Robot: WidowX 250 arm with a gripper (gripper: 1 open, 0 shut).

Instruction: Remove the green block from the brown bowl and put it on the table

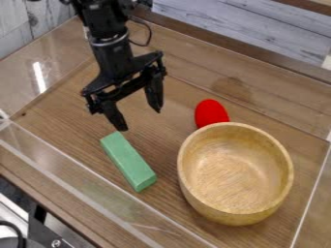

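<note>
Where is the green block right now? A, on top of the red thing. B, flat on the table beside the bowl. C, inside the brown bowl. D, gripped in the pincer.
B: the green block lies flat on the table, beside the bowl and apart from it, with the open pincer not holding it.

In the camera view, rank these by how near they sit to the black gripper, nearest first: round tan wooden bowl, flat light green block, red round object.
From the black gripper:
1. Flat light green block: just below its jaws in the picture.
2. Red round object: right of it in the picture.
3. Round tan wooden bowl: lower right, beyond both.
</note>
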